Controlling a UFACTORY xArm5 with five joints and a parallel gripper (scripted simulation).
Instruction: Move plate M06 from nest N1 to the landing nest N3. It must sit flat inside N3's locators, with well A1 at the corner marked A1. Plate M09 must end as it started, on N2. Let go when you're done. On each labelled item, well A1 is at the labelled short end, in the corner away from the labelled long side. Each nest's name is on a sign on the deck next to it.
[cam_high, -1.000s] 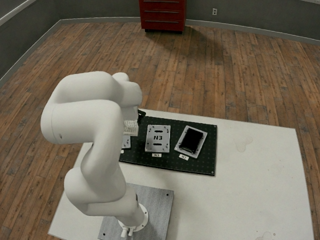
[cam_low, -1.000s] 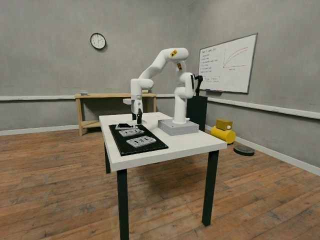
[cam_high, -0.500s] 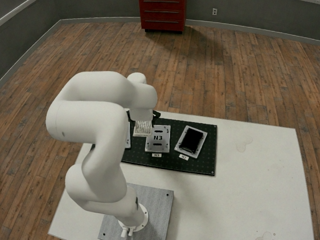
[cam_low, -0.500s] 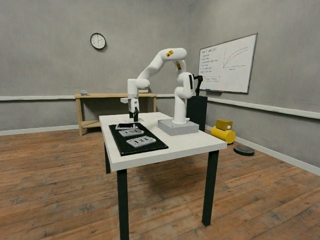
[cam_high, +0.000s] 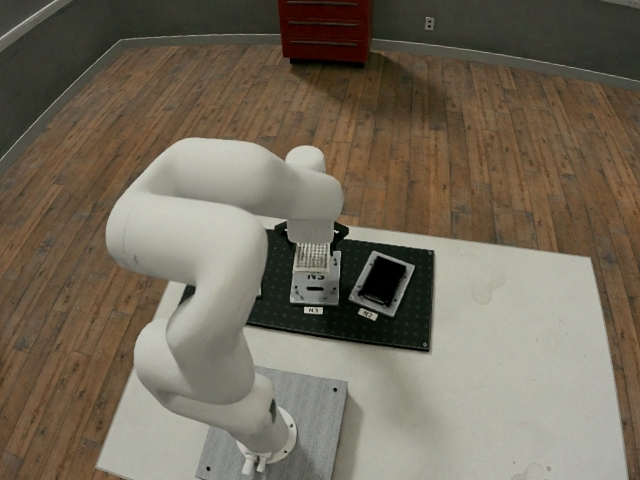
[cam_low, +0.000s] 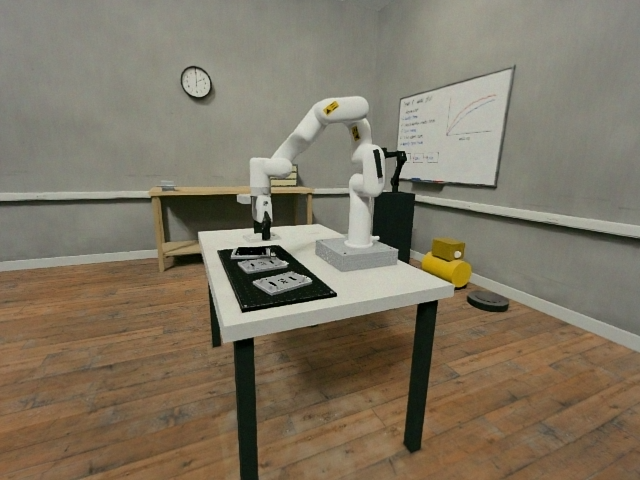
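Observation:
My gripper (cam_high: 310, 238) is shut on the white well plate M06 (cam_high: 311, 256) and holds it in the air over the far end of nest N3 (cam_high: 315, 292), a grey plate marked N3. In the side view the gripper (cam_low: 262, 229) hangs well above the black deck with the pale plate (cam_low: 256, 238) at its fingertips. The black plate M09 (cam_high: 382, 280) lies in nest N2, to the right of N3, and shows in the side view too (cam_low: 251, 252). Nest N1 (cam_low: 280, 285) stands empty; my arm hides it in the overhead view.
The nests sit on a black pegboard deck (cam_high: 356, 304) on a white table. Small signs N3 (cam_high: 312, 310) and N2 (cam_high: 367, 314) lie in front of their nests. My arm's grey base block (cam_low: 356, 253) stands beside the deck.

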